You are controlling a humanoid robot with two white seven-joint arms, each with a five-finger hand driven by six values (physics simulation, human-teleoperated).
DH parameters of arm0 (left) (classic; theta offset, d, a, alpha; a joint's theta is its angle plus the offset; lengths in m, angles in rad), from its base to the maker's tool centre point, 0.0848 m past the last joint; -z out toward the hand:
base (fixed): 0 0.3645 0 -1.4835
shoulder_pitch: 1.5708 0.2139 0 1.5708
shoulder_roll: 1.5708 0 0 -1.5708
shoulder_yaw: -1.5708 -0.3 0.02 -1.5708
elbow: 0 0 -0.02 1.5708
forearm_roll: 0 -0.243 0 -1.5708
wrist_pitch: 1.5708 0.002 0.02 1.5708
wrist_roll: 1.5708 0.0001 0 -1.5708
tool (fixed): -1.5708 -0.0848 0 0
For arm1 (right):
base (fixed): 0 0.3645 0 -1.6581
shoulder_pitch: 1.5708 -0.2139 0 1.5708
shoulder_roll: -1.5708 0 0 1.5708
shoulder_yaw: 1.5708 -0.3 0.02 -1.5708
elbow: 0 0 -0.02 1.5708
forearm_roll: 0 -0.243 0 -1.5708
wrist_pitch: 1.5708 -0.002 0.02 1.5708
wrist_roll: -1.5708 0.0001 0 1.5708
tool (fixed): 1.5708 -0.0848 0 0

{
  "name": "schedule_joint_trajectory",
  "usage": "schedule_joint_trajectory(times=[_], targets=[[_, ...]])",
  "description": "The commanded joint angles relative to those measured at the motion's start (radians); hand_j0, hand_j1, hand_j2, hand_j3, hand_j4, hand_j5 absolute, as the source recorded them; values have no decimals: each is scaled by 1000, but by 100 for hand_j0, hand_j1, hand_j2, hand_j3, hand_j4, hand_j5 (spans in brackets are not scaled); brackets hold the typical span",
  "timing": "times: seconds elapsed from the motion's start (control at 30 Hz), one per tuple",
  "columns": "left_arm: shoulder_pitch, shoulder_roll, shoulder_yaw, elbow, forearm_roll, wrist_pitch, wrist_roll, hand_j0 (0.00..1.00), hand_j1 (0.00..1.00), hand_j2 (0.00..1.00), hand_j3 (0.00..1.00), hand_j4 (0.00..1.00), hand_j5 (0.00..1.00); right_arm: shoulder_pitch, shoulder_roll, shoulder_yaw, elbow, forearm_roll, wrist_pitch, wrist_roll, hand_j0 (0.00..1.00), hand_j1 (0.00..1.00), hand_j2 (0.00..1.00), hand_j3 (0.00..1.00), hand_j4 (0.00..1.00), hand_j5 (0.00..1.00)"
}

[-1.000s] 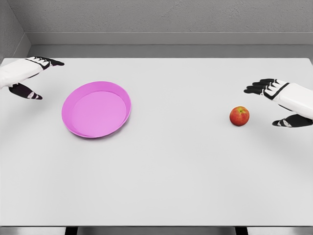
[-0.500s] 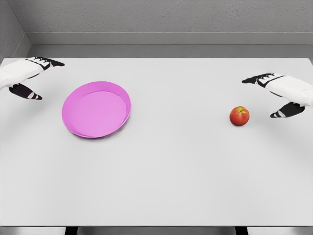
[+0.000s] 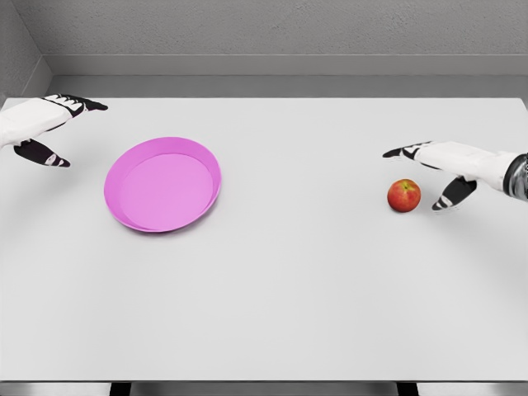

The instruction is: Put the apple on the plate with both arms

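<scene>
The apple point(image 3: 404, 195) is small, round and red with a yellowish patch near its stem dimple, and it sits on the right part of the desk point(image 3: 313, 280), well apart from the plate point(image 3: 162, 184). The plate is a shallow round dish in bright magenta-pink with a low raised rim, lying on the left part of the desk with nothing in it.

Compared with 0.5 s ago, the right hand point(image 3: 437, 169) has reached further in toward the apple: its upper fingers now stretch out above and just behind the fruit, and the thumb points down just beside the apple's right side. Fingers and thumb are spread wide and hold nothing; no contact with the apple is visible. The left hand point(image 3: 41, 130) has not moved; it hangs at the far left edge, near the plate's left side, also spread and holding nothing. Apple and plate lie where they were.

The desk is a smooth, matte, pale grey slab. Both hands are white shells with black fingertips. Behind the desk stands a rough grey wall point(image 3: 272, 29).
</scene>
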Motion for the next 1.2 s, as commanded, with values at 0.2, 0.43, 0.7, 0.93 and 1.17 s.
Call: schedule_joint_trajectory(times=[0.2,0.43,0.7,0.93,1.17], targets=[[-3,1,1,3,0,2,1,100,100,100,100,100,100,-34,35,94,49,-2,48,6,100,100,100,100,100,100],[-3,0,1,3,-2,2,1,100,100,100,100,100,100,-34,37,113,63,-2,54,6,100,100,100,100,100,100],[-3,0,1,5,-2,2,1,100,100,100,100,100,100,-34,37,116,60,0,41,40,44,44,44,44,44,44],[-3,0,1,3,-2,2,-1,100,100,100,100,100,100,-34,37,116,60,0,43,41,42,42,42,42,42,42],[-3,1,1,3,-2,2,-1,100,100,100,100,100,100,-55,37,114,48,0,43,41,42,42,42,42,42,42]])
